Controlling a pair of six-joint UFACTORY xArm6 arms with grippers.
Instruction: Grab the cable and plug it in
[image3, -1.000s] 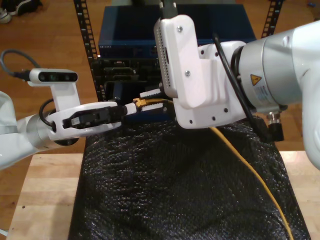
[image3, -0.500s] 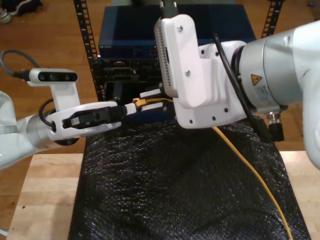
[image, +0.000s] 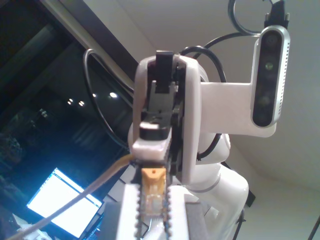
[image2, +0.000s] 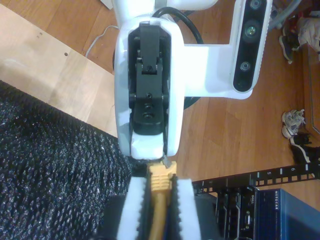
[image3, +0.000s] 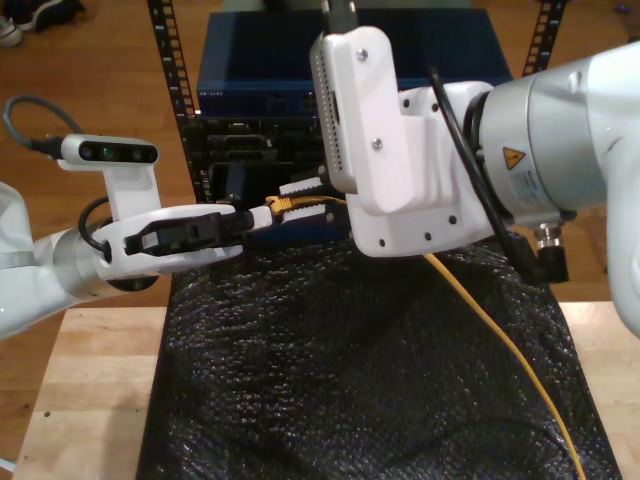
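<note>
Barely any shift vs half a sec ago: both hands stay nose to nose mid-frame in exterior view. My first hand (image3: 257, 216), reaching in from 9 o'clock, pinches the cable (image3: 500, 340) at its plug (image: 152, 199). My second hand (image3: 300, 197), from 3 o'clock, clamps the cable just behind. Rest of cable trails toward 5 o'clock over black mat (image3: 330, 400) on the worktop (image3: 90, 400).

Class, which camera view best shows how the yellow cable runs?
The exterior view: the cable trails from the grippers across the black padding to the picture's lower edge. The first wrist view shows its orange tip in my first gripper; the second, a short yellow piece in my second gripper.
</note>
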